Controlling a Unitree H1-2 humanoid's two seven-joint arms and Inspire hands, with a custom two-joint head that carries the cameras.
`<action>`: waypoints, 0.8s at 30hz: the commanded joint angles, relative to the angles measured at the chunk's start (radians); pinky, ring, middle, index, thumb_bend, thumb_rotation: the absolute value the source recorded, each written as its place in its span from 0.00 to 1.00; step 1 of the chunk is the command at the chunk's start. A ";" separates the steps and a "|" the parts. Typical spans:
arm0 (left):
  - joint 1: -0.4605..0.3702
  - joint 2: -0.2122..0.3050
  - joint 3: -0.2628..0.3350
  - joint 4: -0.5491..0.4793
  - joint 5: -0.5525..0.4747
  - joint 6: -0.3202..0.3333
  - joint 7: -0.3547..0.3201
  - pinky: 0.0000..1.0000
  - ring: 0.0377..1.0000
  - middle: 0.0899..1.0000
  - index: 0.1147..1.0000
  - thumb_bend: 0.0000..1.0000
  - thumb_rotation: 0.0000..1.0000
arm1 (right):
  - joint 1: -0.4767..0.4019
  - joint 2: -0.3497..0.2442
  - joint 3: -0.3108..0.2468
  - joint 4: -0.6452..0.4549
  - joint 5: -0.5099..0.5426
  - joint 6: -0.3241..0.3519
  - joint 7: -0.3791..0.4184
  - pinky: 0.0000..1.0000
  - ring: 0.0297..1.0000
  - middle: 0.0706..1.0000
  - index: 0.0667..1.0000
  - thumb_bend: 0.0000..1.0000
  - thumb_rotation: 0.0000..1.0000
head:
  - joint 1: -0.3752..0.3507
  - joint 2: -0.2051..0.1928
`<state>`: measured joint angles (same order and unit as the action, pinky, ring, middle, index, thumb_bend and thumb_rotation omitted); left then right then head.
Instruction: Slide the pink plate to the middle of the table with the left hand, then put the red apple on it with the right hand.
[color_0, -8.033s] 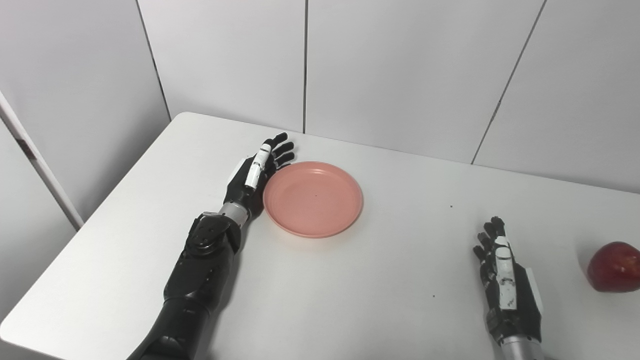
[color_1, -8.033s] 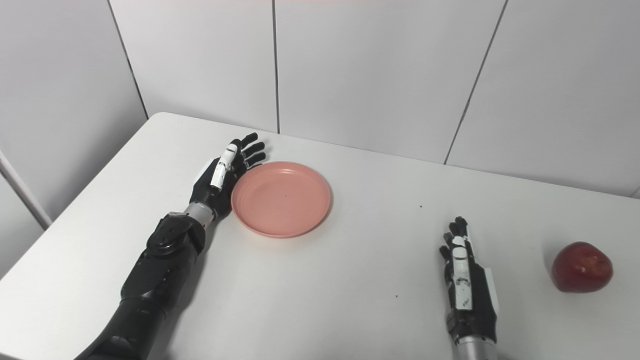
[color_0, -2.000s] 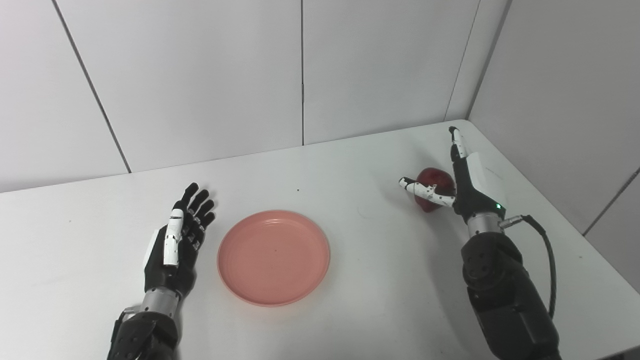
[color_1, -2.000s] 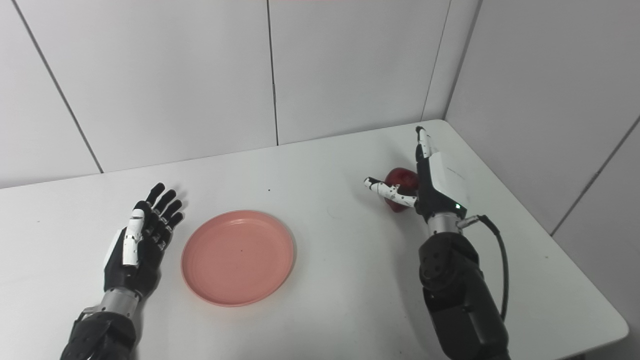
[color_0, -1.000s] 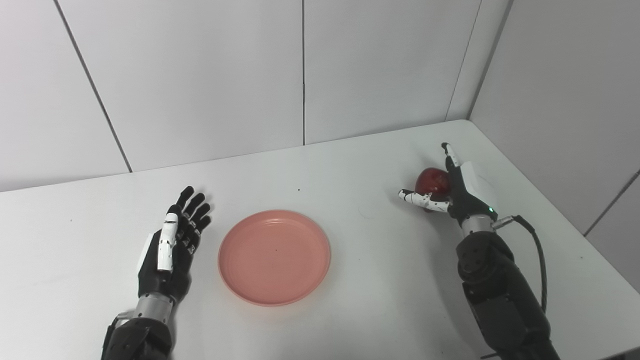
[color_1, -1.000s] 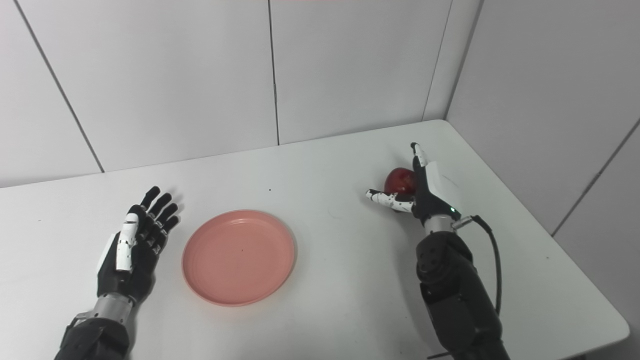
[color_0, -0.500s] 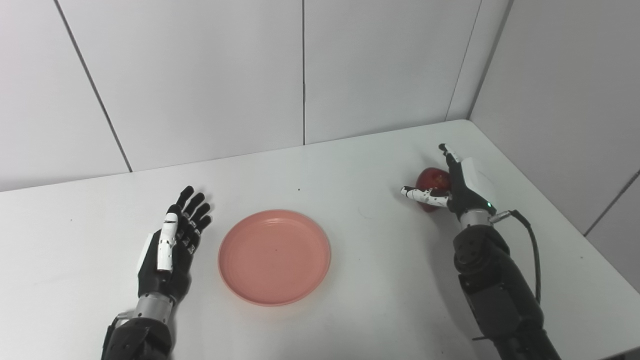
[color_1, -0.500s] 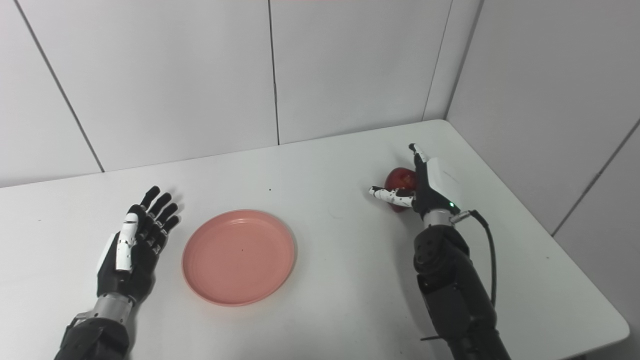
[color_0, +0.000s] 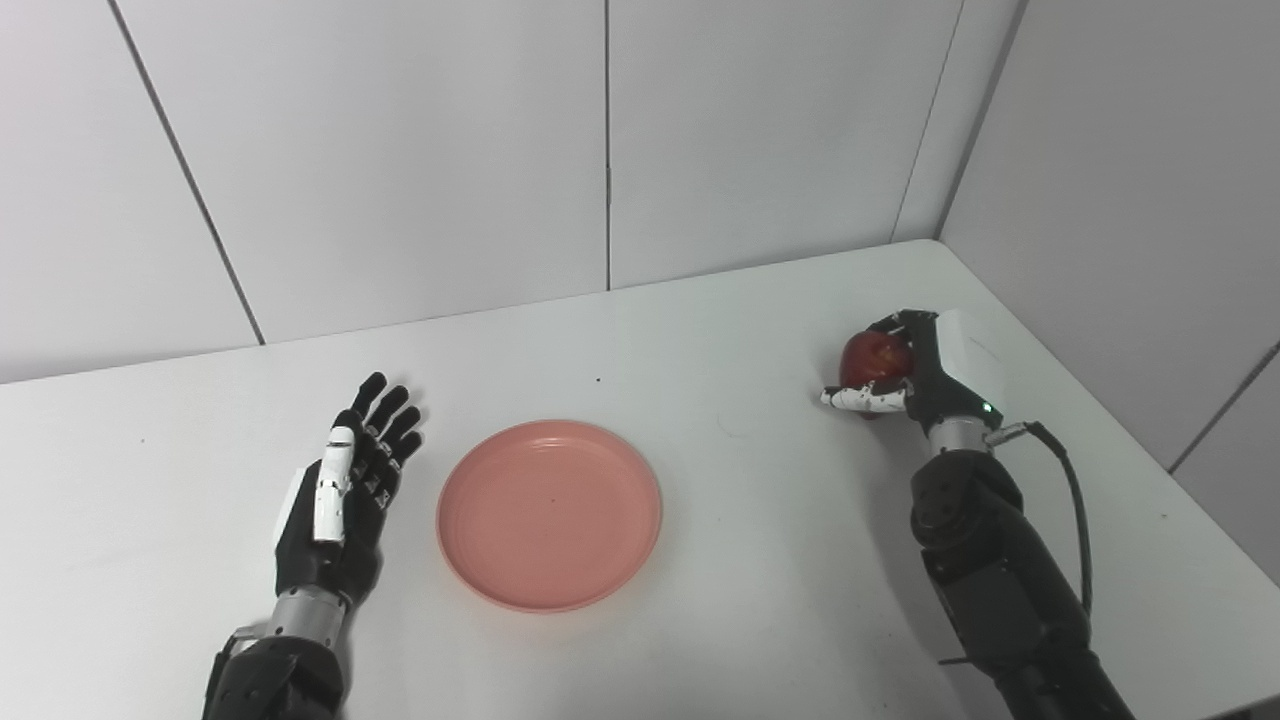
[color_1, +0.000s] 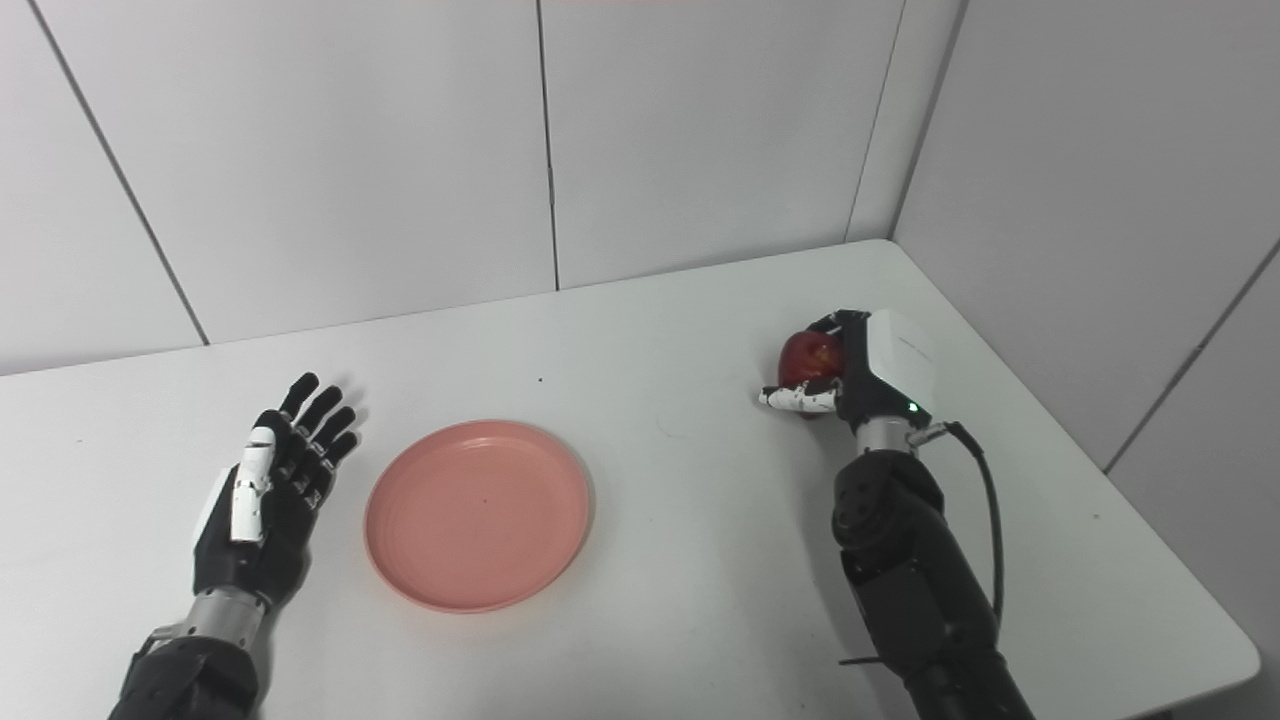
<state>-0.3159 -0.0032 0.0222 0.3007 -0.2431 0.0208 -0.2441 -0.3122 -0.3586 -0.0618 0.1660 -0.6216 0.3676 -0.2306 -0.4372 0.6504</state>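
while the left robot hand (color_0: 335, 500) lies spread, the right robot hand (color_0: 915, 370) clasps the red apple (color_0: 872, 357) — well apart from the pink plate (color_0: 548, 514)

- A white counter (color_0: 720, 600) fills the lower half of both views, its rounded corner showing at 4 o'clock in the right eye view.
- Pale grey wall panels (color_0: 400, 150) stand behind it from 9 to 1 o'clock, split by thin dark seams.
- A second panelled wall (color_1: 1100, 180) meets them at 1 o'clock, forming a corner.
- Light is even and soft, with faint shadows.
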 joint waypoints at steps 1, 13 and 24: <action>0.057 0.017 0.008 0.047 0.002 0.021 0.003 0.95 0.93 0.94 0.92 0.36 1.00 | -0.037 -0.030 0.004 -0.014 -0.008 -0.013 -0.012 0.27 0.34 0.41 0.46 0.53 0.02 | 0.001 0.000; 0.058 0.012 0.002 0.046 0.004 0.019 0.006 0.95 0.93 0.94 0.92 0.36 1.00 | -0.032 -0.026 -0.011 -0.098 0.009 0.014 -0.005 0.30 0.36 0.42 0.46 0.53 0.00 | 0.025 -0.004; 0.072 -0.013 -0.012 0.014 0.031 0.023 0.031 0.95 0.93 0.93 0.91 0.36 1.00 | -0.045 -0.022 0.037 -0.280 -0.050 -0.003 0.014 0.28 0.33 0.40 0.48 0.53 0.00 | 0.094 -0.004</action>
<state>-0.3045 -0.0125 0.0146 0.2840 -0.2254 0.0197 -0.2293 -0.3125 -0.3609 -0.0241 -0.0645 -0.6501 0.3898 -0.2075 -0.3469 0.6473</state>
